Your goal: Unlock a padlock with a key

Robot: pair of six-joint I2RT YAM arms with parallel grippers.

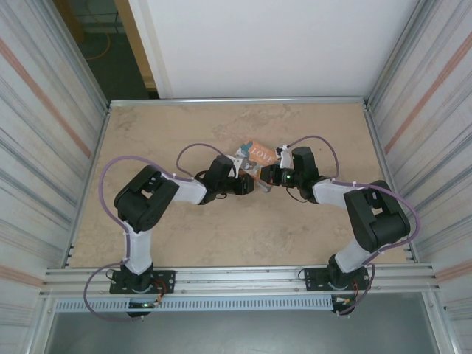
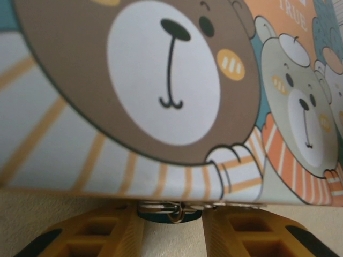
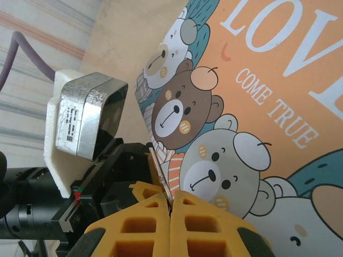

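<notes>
One padlock (image 2: 167, 213) shows as a dark blue sliver and a silvery shackle loop tucked under the lower edge of the bear-printed "LOVE" box (image 2: 171, 96); long axis indiscernible. The left gripper (image 2: 174, 220) flanks it, fingers apart; contact cannot be told. The right gripper (image 3: 170, 206), pressed together, pinches a thin key (image 3: 159, 172) pointing along the box's edge. The box sits mid-way on the table (image 1: 221, 236), between both wrists
</notes>
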